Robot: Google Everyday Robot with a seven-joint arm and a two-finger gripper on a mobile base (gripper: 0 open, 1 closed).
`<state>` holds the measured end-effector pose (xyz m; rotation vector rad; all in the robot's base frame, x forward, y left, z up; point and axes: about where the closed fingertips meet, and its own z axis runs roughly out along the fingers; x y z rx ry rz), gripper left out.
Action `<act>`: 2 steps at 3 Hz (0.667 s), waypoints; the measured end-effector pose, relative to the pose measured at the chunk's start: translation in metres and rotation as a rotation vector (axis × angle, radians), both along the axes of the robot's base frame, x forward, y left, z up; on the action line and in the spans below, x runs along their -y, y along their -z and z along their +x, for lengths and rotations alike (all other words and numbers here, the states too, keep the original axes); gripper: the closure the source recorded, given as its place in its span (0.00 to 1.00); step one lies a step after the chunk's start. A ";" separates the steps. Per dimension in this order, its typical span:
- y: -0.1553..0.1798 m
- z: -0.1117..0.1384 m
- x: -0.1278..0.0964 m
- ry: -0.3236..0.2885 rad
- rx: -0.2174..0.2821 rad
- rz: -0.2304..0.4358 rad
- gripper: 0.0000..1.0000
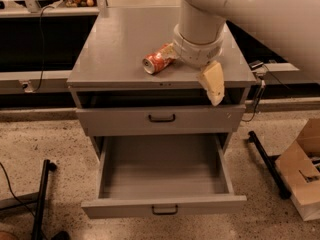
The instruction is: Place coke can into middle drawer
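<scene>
The matt cream plastic-looking gripper (pixel 212 84) hangs at the cabinet's (pixel 120 39) front edge. Beside it the coke can (pixel 158 61) is glossy metal; below, the middle drawer (pixel 165 176) is dull grey metal.

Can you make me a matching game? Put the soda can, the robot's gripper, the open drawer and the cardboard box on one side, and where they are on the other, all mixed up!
Things:
1. coke can
2. gripper
3. middle drawer
4. cardboard box

Places or states:
A. on the floor, far right
B. pulled out, tray bare
C. lying on its side on the cabinet top
D. hanging at the cabinet top's front edge, right of the can

Pairs: 1-C, 2-D, 3-B, 4-A
</scene>
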<state>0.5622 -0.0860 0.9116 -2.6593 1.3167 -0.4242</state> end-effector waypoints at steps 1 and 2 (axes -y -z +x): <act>0.027 0.035 -0.028 -0.141 -0.013 -0.045 0.00; 0.027 0.035 -0.028 -0.141 -0.013 -0.045 0.00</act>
